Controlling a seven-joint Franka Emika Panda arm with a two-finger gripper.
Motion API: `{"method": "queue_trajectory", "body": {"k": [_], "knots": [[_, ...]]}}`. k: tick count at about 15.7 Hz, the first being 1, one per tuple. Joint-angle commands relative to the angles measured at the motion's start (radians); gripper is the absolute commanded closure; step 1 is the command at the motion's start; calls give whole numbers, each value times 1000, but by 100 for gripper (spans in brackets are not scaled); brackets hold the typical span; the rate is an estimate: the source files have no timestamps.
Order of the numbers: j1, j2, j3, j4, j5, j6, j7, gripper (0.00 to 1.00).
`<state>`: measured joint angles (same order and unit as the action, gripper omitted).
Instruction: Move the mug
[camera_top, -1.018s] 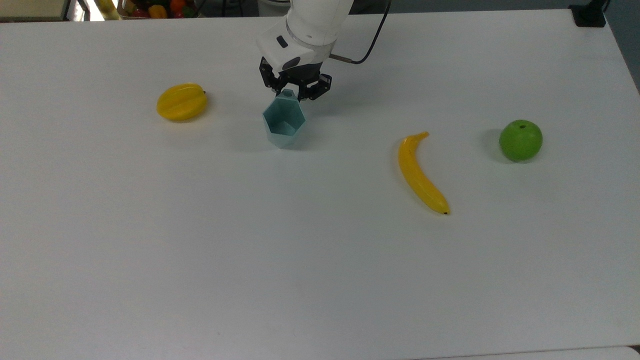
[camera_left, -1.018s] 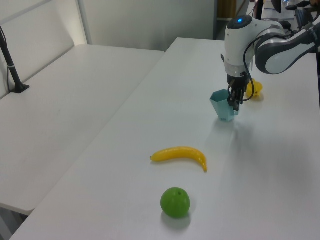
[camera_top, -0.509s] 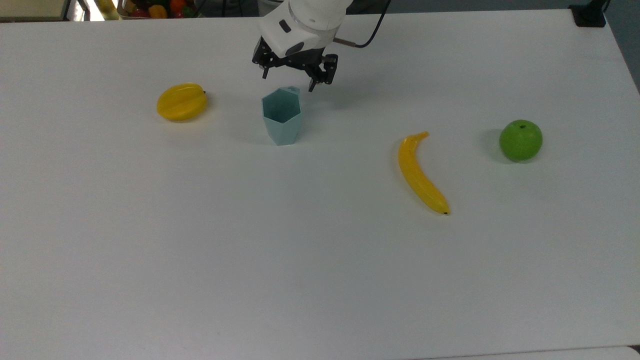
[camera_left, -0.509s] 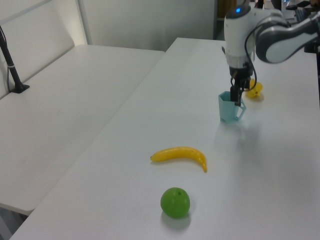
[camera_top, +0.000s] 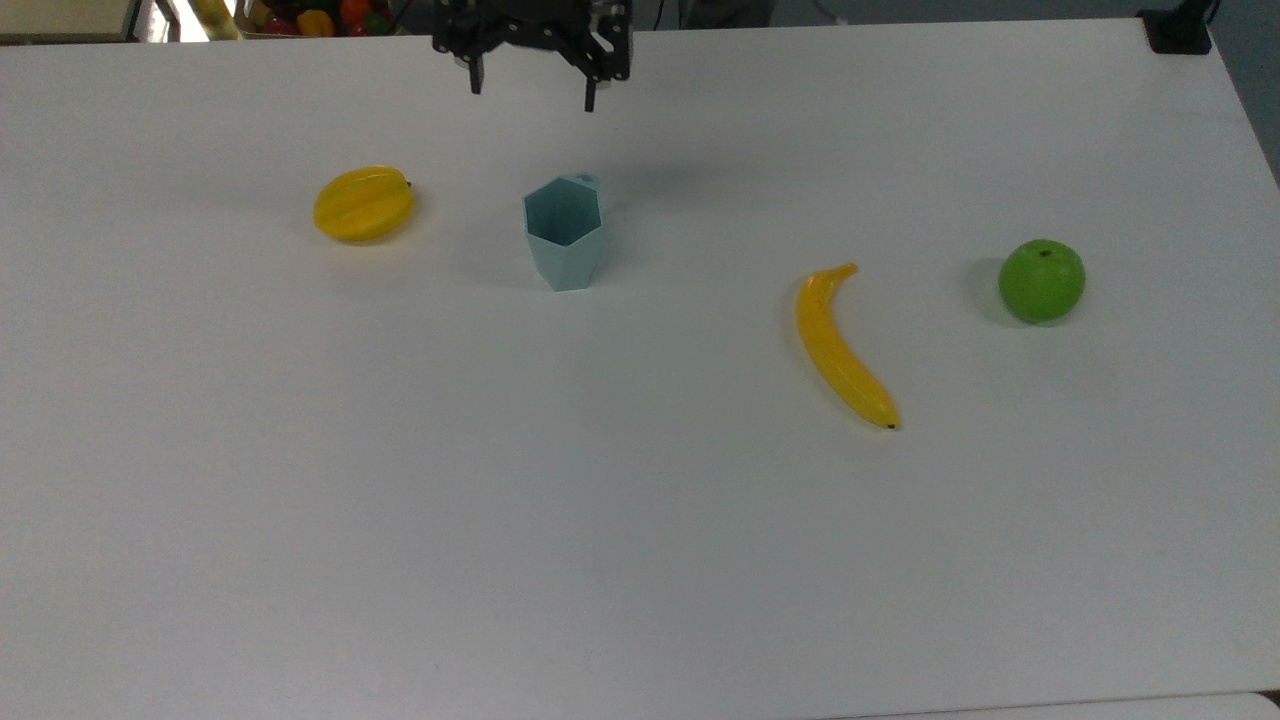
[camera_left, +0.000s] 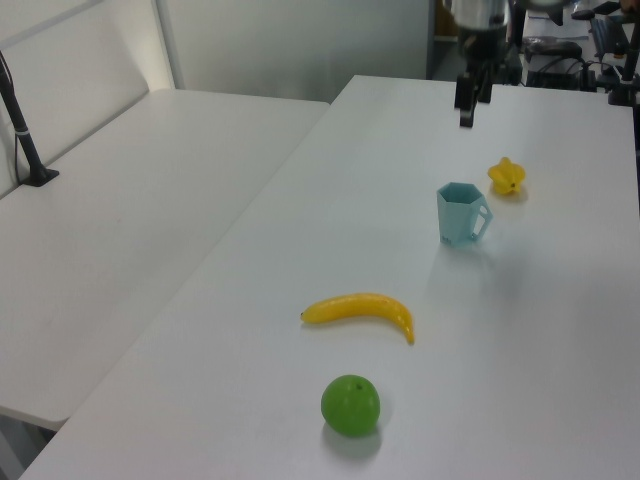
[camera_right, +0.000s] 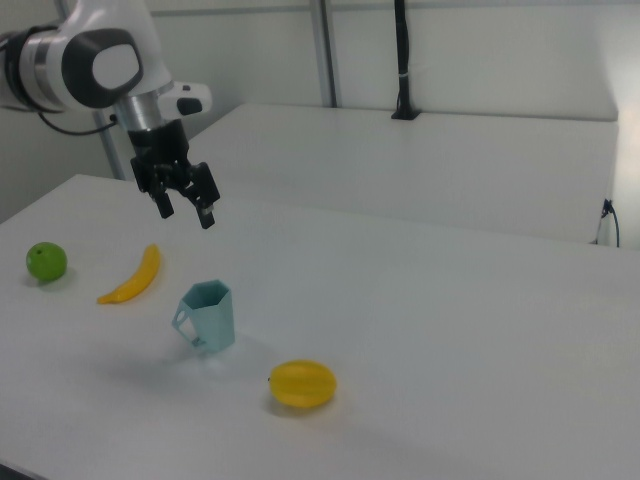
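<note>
Since the earlier frames my black two-finger gripper (camera_top: 530, 92) has let go of the small pale teal plastic mug with the hexagonal rim (camera_top: 564, 235) and risen well clear of it; its fingers (camera_right: 207, 215) hang spread apart, holding nothing. The mug stands upright on the white table (camera_top: 640, 520), handle tab toward the far edge in the top view, between the ribbed yellow starfruit (camera_top: 363, 203) on the top view's left and the curved yellow banana (camera_top: 842, 348) on its right. A round green apple (camera_top: 1041, 280) lies farther right. I judge the move finished. The mug's interior appears empty.
</note>
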<state>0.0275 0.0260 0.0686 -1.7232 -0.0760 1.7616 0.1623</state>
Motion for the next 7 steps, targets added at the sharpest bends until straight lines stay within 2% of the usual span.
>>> {"method": "queue_trajectory", "body": {"k": [1,7], "knots": [[3,-34,-72,71,91,-102,-101,0],[0,-34,-87,86,62,-131,-106,0]]}}
